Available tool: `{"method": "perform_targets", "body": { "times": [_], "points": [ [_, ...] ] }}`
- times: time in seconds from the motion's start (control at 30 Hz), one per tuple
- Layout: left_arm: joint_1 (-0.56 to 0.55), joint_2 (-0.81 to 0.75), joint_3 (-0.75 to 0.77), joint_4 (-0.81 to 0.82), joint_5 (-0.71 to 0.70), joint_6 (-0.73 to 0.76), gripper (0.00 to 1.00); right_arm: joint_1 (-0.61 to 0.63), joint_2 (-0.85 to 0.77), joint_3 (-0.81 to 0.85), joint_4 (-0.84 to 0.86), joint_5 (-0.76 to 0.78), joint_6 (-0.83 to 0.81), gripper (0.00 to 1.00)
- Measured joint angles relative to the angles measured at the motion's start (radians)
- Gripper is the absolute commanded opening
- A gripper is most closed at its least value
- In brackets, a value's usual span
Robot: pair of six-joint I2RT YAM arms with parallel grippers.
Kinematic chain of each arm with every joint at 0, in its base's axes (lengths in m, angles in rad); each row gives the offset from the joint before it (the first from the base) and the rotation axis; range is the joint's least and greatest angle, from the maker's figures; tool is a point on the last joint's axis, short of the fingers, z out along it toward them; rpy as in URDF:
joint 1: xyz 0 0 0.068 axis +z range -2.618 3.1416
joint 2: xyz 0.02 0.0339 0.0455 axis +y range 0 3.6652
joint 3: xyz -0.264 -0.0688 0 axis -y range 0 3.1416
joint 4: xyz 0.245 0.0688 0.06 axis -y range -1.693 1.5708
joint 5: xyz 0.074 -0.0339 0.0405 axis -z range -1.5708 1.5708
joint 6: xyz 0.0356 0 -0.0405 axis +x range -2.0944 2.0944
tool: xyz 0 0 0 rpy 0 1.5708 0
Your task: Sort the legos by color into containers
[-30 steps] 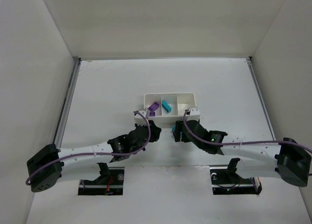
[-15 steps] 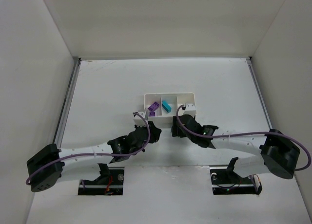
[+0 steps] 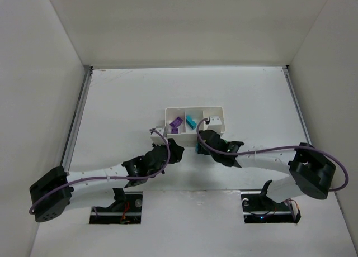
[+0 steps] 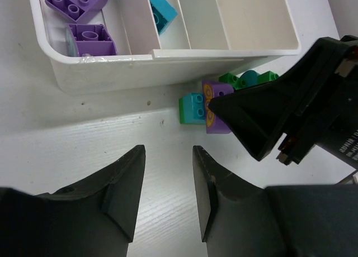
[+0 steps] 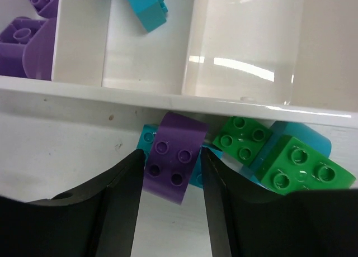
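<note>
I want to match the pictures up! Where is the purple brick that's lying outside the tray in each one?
Top external: not visible; the right gripper covers that spot.
Left wrist: purple brick right of centre, just before the white tray, partly behind the right gripper.
Right wrist: lower centre, between the gripper's fingers.
Shared landmark: the cyan brick in the tray's middle compartment.

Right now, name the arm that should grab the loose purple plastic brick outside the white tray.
Right. Its open pincer straddles the purple plastic brick lying against the white three-compartment plastic tray; the left pincer, also open, sits over the white table, short of that brick.
</note>
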Motion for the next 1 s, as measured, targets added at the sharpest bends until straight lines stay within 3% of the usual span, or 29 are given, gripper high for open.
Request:
{"method": "perform_targets", "body": {
  "times": [0.13, 0.27, 0.47, 0.73, 1.0],
  "points": [
    [-0.002, 0.000, -0.008, 0.009, 0.000, -0.008, 0.38, 0.001, 0.040, 0.011, -0.001, 0.006, -0.015, 0.54],
    [-0.001, -0.001, -0.027, 0.014, 0.000, -0.018, 0.38, 0.001, 0.045, 0.019, 0.000, 0.013, -0.024, 0.37],
    [0.000, -0.001, -0.034, 0.015, 0.002, -0.029, 0.48, 0.007, 0.042, 0.023, -0.001, 0.017, -0.022, 0.26],
    [0.008, -0.006, -0.035, 0.061, 0.047, -0.092, 0.61, 0.011, -0.096, 0.023, 0.035, -0.034, -0.023, 0.25],
    [0.071, -0.055, -0.103, 0.216, 0.100, -0.232, 0.63, -0.027, -0.159, 0.017, 0.165, -0.154, -0.015, 0.26]
  ]
}}
